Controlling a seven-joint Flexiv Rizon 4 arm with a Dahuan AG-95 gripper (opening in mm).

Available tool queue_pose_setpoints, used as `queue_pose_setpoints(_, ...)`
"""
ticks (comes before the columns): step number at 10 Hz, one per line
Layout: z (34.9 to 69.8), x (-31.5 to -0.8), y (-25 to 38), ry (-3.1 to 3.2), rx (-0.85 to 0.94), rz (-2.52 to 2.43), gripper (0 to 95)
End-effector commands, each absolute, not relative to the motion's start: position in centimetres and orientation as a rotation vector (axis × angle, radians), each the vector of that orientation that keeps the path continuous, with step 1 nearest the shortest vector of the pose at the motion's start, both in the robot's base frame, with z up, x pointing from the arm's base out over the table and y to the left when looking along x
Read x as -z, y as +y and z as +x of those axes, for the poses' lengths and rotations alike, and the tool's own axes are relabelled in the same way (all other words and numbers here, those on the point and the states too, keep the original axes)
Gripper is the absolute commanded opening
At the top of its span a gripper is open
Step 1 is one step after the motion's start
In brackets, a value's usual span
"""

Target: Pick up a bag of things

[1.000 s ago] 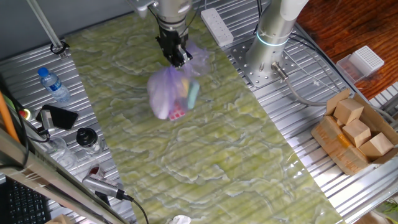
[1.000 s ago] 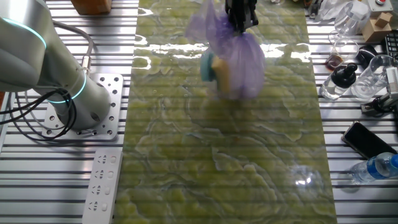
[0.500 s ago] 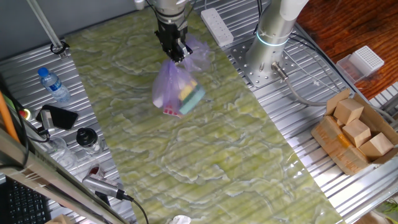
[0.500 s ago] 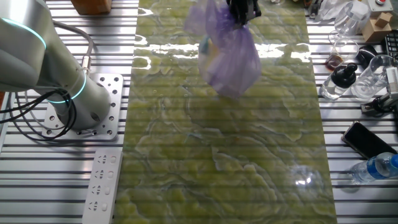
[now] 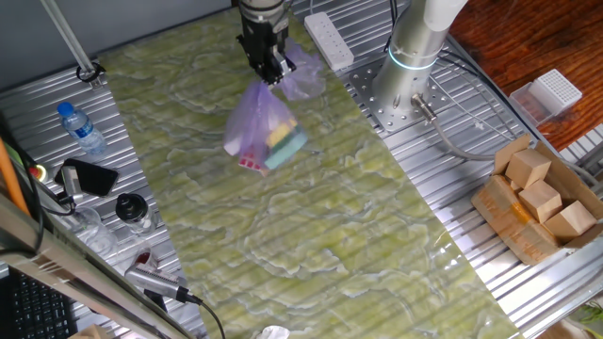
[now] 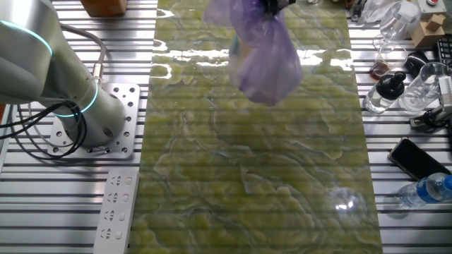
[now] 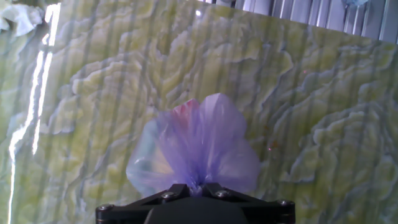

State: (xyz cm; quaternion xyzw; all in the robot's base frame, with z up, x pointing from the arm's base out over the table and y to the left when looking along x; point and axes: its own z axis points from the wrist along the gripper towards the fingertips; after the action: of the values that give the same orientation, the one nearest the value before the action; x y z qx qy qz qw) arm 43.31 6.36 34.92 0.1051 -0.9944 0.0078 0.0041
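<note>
The bag of things (image 5: 259, 132) is a translucent pale lilac plastic bag with pink, yellow and teal items inside. It hangs in the air above the green marbled mat (image 5: 283, 235). My gripper (image 5: 266, 72) is shut on its tied, crinkled top, and the loose end of the top fans out beside the fingers. In the other fixed view the bag (image 6: 263, 56) hangs below the gripper (image 6: 272, 5) at the top edge. In the hand view the bag (image 7: 196, 149) bulges just beyond the gripper (image 7: 194, 188).
A cardboard box of wooden blocks (image 5: 537, 202) stands at the right. The robot base (image 5: 410, 71) and a white power strip (image 5: 328, 40) are at the back. A water bottle (image 5: 80, 129), a phone (image 5: 87, 175) and glassware (image 5: 132, 211) lie at the left.
The gripper has risen with the bag, which hangs higher above the mat and has swung a little.
</note>
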Motion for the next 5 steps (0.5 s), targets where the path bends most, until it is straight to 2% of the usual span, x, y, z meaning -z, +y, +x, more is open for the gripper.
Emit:
queue_pose_setpoints(1,43.04,-35.56,6.51,-3.113,-0.025,0.330,0.0)
queue_pose_setpoints(5,42.74,-35.95,6.55,-3.107,-0.021,0.335,0.0)
